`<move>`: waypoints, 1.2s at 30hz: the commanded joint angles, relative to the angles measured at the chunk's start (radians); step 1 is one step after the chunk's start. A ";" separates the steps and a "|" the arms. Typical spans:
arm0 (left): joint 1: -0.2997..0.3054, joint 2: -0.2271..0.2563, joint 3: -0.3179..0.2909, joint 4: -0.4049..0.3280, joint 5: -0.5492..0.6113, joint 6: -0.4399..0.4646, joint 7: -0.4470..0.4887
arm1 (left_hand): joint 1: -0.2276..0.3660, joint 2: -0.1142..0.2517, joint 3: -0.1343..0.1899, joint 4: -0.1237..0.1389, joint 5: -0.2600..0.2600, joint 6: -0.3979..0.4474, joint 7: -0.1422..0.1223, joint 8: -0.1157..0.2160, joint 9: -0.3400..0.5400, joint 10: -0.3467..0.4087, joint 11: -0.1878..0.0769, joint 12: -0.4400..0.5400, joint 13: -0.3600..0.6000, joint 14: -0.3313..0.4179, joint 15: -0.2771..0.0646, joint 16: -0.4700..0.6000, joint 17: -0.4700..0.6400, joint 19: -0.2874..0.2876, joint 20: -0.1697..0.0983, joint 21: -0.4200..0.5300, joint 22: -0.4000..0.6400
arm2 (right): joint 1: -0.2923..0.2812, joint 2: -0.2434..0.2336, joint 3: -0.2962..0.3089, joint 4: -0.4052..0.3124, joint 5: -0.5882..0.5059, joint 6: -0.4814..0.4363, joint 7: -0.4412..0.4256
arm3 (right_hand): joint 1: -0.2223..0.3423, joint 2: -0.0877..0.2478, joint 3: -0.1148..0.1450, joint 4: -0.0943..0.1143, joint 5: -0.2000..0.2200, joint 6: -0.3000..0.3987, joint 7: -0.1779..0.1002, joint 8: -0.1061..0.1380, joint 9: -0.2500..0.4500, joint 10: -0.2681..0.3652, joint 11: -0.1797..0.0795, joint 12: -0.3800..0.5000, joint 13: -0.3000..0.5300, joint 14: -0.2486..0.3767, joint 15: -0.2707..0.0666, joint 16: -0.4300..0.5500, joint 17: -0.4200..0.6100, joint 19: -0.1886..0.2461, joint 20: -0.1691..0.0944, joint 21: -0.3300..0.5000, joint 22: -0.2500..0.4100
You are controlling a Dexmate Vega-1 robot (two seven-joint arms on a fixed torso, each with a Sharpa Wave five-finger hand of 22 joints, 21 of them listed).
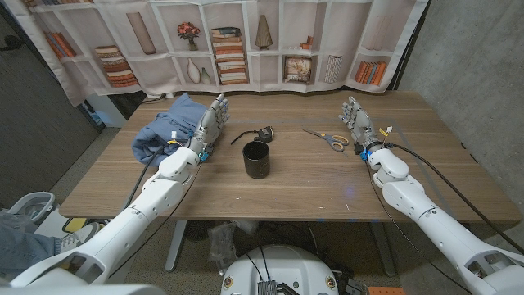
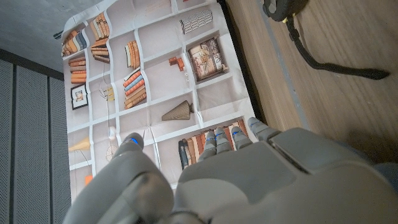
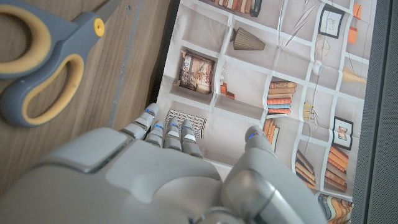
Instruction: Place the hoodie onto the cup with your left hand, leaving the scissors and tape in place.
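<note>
A crumpled blue hoodie (image 1: 168,127) lies at the table's back left. My left hand (image 1: 210,123) stands on its edge just right of the hoodie, fingers straight and apart, holding nothing; the left wrist view shows its palm (image 2: 249,180). A black cup (image 1: 255,160) stands upright near the table's middle, right of and nearer than that hand. A tape measure (image 1: 264,133) with a black strap (image 2: 329,59) lies behind the cup. Grey and yellow scissors (image 1: 332,140) (image 3: 43,74) lie left of my right hand (image 1: 357,121), which stands open and empty, its palm in the right wrist view (image 3: 161,180).
A printed bookshelf backdrop (image 1: 246,41) hangs behind the table's far edge. Bare wood (image 1: 286,192) spreads in front of the cup. Cables run along both forearms.
</note>
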 commanded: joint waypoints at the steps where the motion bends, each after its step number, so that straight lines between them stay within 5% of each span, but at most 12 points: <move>1: 0.040 0.011 0.009 -0.052 -0.002 -0.015 -0.016 | 0.009 0.002 -0.003 0.003 0.006 0.003 -0.002 0.001 0.003 0.002 -0.002 0.004 0.005 0.001 0.002 -0.001 0.002 0.005 -0.018 0.000 0.004 | 0.000 -0.007 0.005 0.003 0.008 0.001 0.013 | 0.003 0.004 0.000 -0.001 0.000 0.005 -0.001 0.004 0.002 0.005 0.003 0.007 0.006 0.006 0.002 0.007 0.003 -0.001 0.006 -0.005 0.003; 23: 0.087 0.032 0.013 -0.108 0.015 -0.032 -0.013 | 0.012 0.006 -0.006 0.003 0.005 0.010 -0.002 0.000 0.004 0.008 -0.002 0.003 0.005 0.006 0.004 -0.002 0.002 0.006 -0.012 -0.002 0.004 | 0.016 -0.002 0.009 0.032 0.019 0.007 0.034 | 0.002 0.006 -0.001 -0.002 -0.001 0.005 -0.003 0.003 0.002 0.005 0.002 0.006 0.006 0.006 0.004 0.007 0.003 -0.002 0.008 -0.014 0.003; 36: 0.155 0.081 -0.001 -0.211 0.072 -0.039 0.044 | 0.015 0.009 -0.008 0.003 0.004 0.018 -0.001 0.000 0.004 0.013 0.002 0.002 0.005 0.010 0.004 -0.003 0.002 0.008 -0.008 -0.003 0.005 | -0.010 -0.012 0.021 0.025 0.023 0.027 0.034 | 0.002 0.007 -0.002 -0.002 -0.002 0.007 -0.001 0.003 0.002 0.005 0.001 0.006 0.006 0.008 0.004 0.007 0.003 0.000 0.007 -0.018 0.003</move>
